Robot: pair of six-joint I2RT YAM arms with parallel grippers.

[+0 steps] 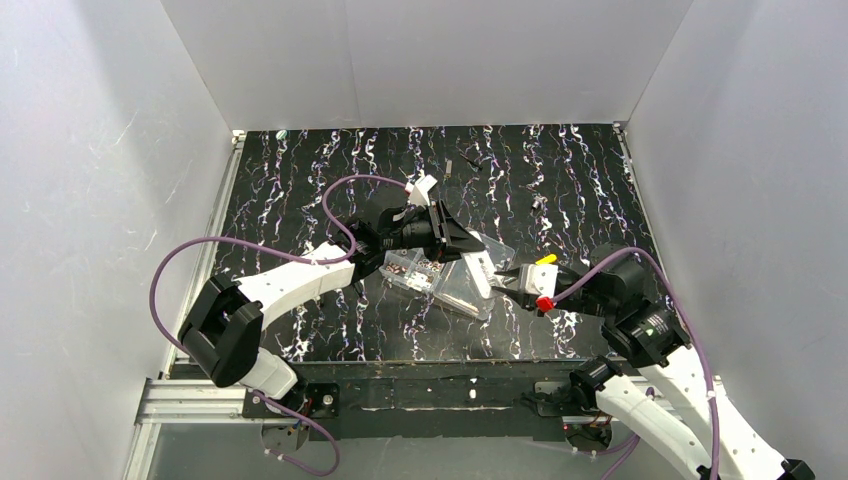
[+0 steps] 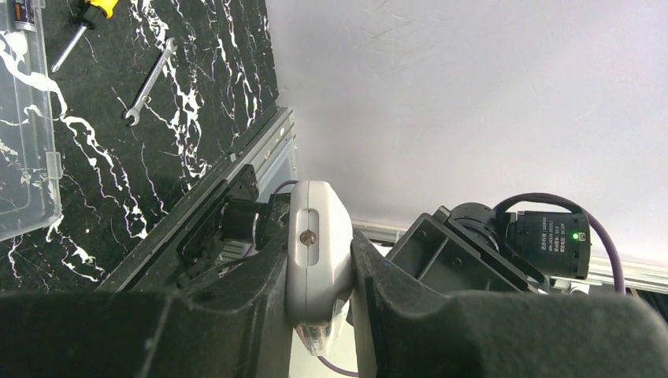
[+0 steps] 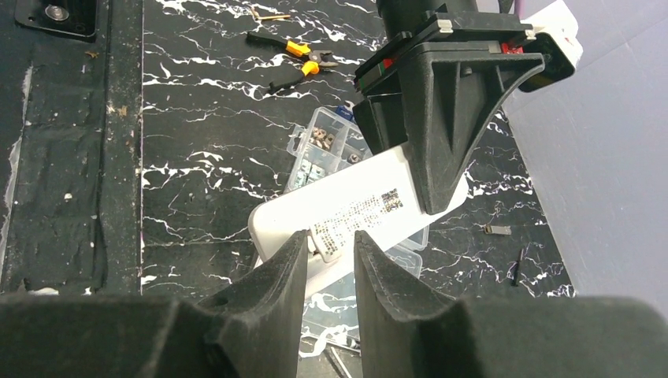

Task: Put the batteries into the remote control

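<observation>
The white remote control (image 1: 482, 272) hangs over the clear organiser box, with my left gripper (image 1: 452, 240) shut on its far end. In the left wrist view the remote control (image 2: 317, 252) is pinched between the two black fingers. In the right wrist view the remote control (image 3: 350, 201) lies slantwise with its labelled back panel towards me. My right gripper (image 3: 330, 246) has its narrow-set fingertips on either side of the near end of that panel. A small cylinder (image 2: 22, 14) in the box's corner may be a battery; no other batteries show plainly.
The clear organiser box (image 1: 440, 283) lies mid-table with small parts in its compartments (image 3: 324, 146). A yellow-handled screwdriver (image 2: 88, 14) and a small wrench (image 2: 150, 83) lie near it. Yellow-handled pliers (image 3: 303, 61) and small loose bits (image 3: 498, 230) lie on the black marbled table. White walls enclose three sides.
</observation>
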